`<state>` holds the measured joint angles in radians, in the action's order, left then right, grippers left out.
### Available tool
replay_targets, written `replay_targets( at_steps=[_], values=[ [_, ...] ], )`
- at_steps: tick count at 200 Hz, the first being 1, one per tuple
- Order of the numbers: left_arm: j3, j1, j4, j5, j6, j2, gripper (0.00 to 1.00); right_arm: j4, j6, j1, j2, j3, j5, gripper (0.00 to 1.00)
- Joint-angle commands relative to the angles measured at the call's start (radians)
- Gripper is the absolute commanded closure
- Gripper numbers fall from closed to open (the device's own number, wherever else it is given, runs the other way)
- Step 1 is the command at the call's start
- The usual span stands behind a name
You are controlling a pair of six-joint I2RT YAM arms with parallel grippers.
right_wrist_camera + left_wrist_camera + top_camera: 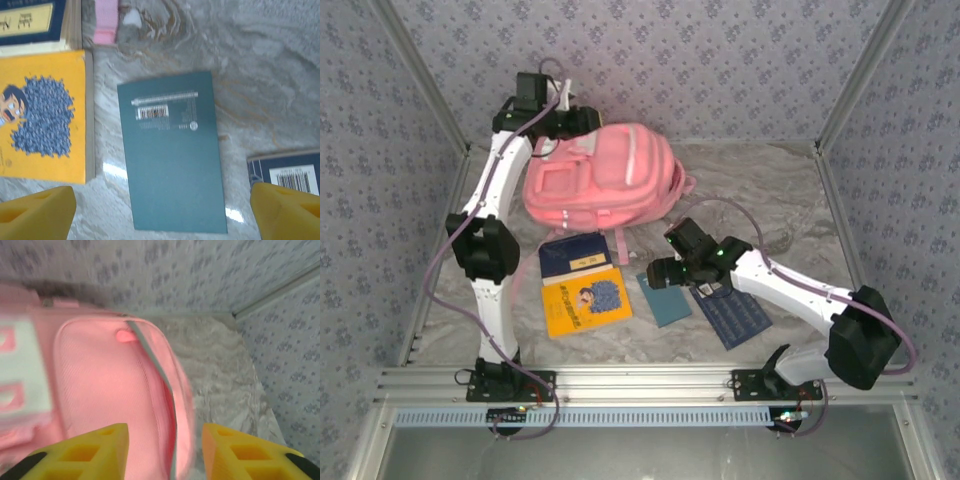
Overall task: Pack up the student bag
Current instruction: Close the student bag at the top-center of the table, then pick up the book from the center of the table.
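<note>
The student bag (605,180) is a big pink backpack lying flat at the back of the table. My left gripper (582,118) hovers at its top end. In the left wrist view the bag (100,380) is blurred, and its grey zip line (155,360) runs down between the yellow fingers. The left gripper (164,440) is open, its fingers apart on either side of the bag's edge with nothing gripped. My right gripper (658,275) hangs wide open over a teal book (172,160) lying flat, back cover up, and the gripper (162,192) straddles the book without touching it.
A yellow book (582,300) and a dark blue book (572,255) lie in front of the bag, left of the teal book (667,298). A dark patterned notebook (735,318) lies under the right arm. A pink strap (106,20) trails off the bag. Patterned walls enclose the marble table (770,200).
</note>
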<state>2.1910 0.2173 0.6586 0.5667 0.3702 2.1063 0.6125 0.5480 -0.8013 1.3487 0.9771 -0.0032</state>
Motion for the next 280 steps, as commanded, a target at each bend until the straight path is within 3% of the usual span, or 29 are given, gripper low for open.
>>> replay_targets(
  at_steps=[1, 25, 50, 97, 142, 216, 280],
  values=[
    [-0.203, 0.047, -0.073, -0.039, 0.012, -0.166, 0.51, 0.075, 0.003, -0.008, -0.062, -0.040, -0.002, 0.09],
    [-0.500, 0.071, -0.218, -0.013, 0.098, -0.339, 0.47, 0.042, 0.040, -0.018, -0.121, -0.119, -0.072, 0.17],
    [-0.711, 0.162, -0.275, -0.010, 0.133, -0.440, 0.46, -0.053, 0.100, -0.025, -0.166, -0.226, -0.176, 0.22],
    [-0.909, 0.351, -0.352, -0.041, 0.165, -0.390, 0.44, -0.312, 0.271, -0.027, -0.211, -0.448, -0.310, 0.22],
    [-0.959, 0.450, -0.388, -0.076, 0.178, -0.294, 0.44, -0.466, 0.355, -0.018, -0.195, -0.545, -0.313, 0.22],
    [-1.063, 0.474, -0.447, -0.146, 0.219, -0.241, 0.47, -0.611, 0.398, 0.039, -0.107, -0.569, -0.314, 0.23],
    [-1.123, 0.487, -0.498, -0.131, 0.235, -0.227, 0.47, -0.616, 0.392, 0.059, -0.103, -0.527, -0.346, 0.23]
  ],
)
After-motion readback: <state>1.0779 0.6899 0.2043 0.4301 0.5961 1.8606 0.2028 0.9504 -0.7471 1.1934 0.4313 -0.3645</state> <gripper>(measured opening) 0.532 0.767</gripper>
